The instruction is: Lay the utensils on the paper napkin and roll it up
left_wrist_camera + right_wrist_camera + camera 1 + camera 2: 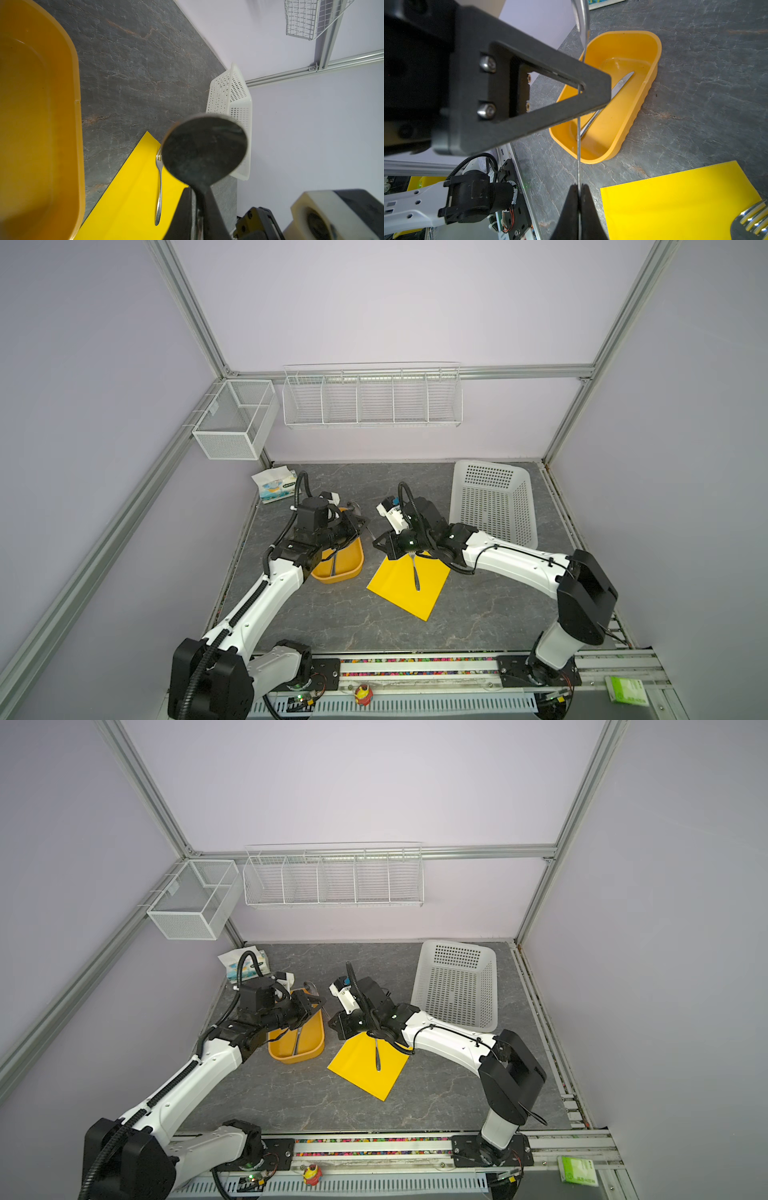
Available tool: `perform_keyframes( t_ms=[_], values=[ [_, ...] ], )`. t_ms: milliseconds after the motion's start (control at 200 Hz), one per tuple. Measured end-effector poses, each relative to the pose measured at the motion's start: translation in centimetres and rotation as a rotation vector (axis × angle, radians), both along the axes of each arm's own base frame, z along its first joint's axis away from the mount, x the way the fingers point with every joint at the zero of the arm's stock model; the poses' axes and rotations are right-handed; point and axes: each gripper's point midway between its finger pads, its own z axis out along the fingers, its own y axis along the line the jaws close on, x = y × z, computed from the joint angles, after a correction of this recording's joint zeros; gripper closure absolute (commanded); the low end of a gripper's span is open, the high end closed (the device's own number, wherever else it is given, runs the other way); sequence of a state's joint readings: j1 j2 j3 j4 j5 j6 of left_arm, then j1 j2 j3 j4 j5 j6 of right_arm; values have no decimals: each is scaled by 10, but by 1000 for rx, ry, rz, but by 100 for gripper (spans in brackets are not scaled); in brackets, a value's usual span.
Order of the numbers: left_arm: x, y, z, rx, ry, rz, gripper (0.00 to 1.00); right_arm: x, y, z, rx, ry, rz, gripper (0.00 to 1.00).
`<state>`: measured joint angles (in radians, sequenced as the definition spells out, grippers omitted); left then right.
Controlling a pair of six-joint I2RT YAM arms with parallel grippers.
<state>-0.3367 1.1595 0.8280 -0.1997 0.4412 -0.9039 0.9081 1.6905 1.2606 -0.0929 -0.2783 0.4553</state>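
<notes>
The yellow paper napkin (399,593) (361,1073) (128,197) (675,207) lies flat on the grey table. A silver fork (415,572) (377,1056) (159,187) (753,218) rests on it. A silver spoon (354,506) (204,147) (578,145) hangs in the air between the tray and the napkin, with both grippers on its handle. My left gripper (360,524) (197,199) is shut on the handle near the bowl. Lower down the handle, my right gripper (376,543) (578,191) is shut on its thin edge. A knife (623,83) lies in the orange tray (349,564) (652,83).
A white perforated basket (494,506) stands at the back right of the table. A tissue pack (274,485) sits at the back left corner. A wire rack (372,398) and a mesh box (237,418) hang on the walls. The left arm reaches over the tray.
</notes>
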Motion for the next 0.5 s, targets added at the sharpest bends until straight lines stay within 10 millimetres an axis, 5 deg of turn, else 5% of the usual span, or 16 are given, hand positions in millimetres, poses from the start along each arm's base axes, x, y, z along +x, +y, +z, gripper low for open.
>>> perform_keyframes(
  t_ms=[135,255,500],
  values=[
    [1,-2,0,6,-2,-6,100,0,-1,4,5,-6,-2,93],
    [2,-4,4,3,-17,-9,100,0,-3,8,11,-15,-9,85],
    [4,-2,1,86,-20,-19,100,0,-34,19,15,-50,-69,59]
  ],
)
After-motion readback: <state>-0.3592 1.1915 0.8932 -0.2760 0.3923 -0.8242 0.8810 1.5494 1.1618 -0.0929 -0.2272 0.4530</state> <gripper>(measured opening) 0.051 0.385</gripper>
